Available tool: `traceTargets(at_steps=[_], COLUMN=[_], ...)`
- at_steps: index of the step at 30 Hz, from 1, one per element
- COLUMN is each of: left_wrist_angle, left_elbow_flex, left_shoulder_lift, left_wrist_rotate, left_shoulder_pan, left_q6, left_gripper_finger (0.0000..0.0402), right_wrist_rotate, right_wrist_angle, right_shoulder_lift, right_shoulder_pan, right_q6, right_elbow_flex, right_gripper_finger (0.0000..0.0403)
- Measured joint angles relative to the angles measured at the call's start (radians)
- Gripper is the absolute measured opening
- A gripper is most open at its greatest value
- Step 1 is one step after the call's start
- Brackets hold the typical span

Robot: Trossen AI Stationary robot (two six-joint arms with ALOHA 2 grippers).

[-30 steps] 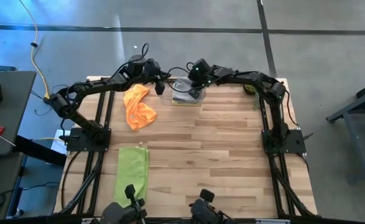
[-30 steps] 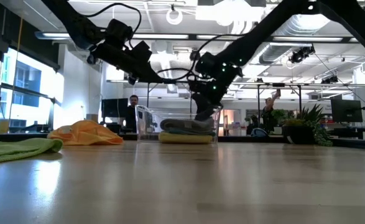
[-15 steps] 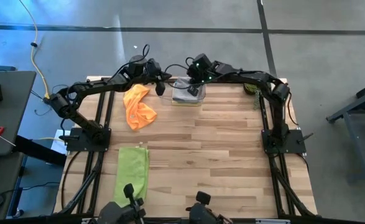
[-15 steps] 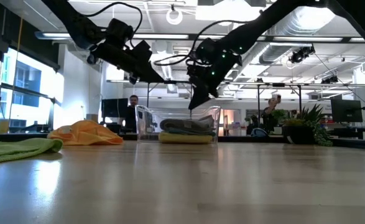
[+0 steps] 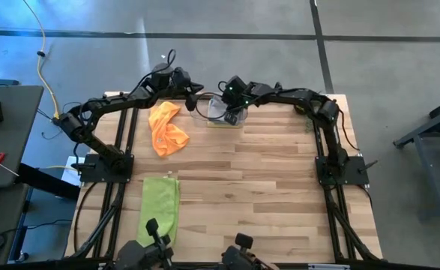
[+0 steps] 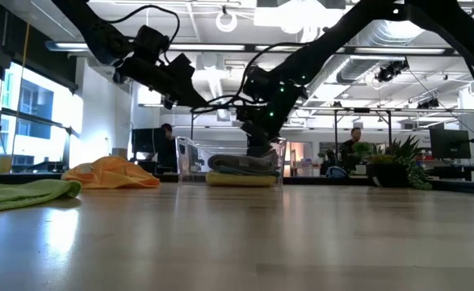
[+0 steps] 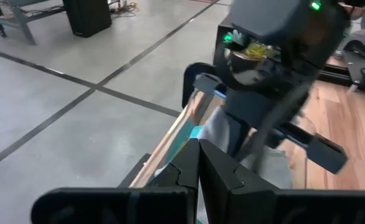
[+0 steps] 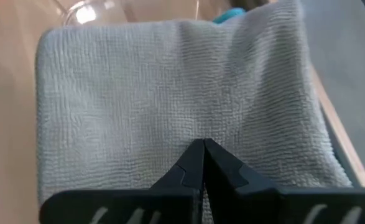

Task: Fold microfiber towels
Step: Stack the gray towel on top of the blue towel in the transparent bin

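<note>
The grey towel [image 8: 182, 106] lies folded at the top of the stack in the clear plastic bin [image 6: 190, 158] at the far edge of the surface [image 5: 264, 180]; a sliver of teal towel [image 8: 232, 14] shows at its far edge, and the yellow towel [image 6: 241, 179] forms the bottom layer in the low view. The right end effector [image 5: 232, 112] hangs just over the grey towel inside the bin, fingers clenched together on nothing. The left end effector [image 5: 195, 95] hovers beside the bin's left rim, likewise clenched and empty. The orange towel [image 5: 166, 129] lies crumpled near the bin to its left, and the lime green towel [image 5: 160, 208] lies flat along the near left edge. The middle and right of the wooden surface stay open. Beyond it, the room is a grey concrete floor, with two people far off; a plant stands at the far right edge of the surface.
</note>
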Motion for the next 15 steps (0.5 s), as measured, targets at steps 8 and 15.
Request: traceTargets(at_steps=[8, 15], left_wrist_angle=[0.000, -0.008], left_elbow_flex=[0.000, 0.000], left_shoulder_lift=[0.000, 0.000], left_wrist_rotate=[-0.004, -0.004], left_shoulder_pan=[0.000, 0.000], left_q6=[0.000, 0.021], left_gripper_finger=[0.0000, 0.0000], right_wrist_rotate=[-0.012, -0.020], right_wrist_angle=[-0.015, 0.017], right_shoulder_lift=[0.001, -0.022], right_shoulder_pan=[0.005, 0.007], right_q6=[-0.037, -0.041], right_elbow_flex=[0.000, 0.000], right_gripper_finger=[0.0000, 0.0000])
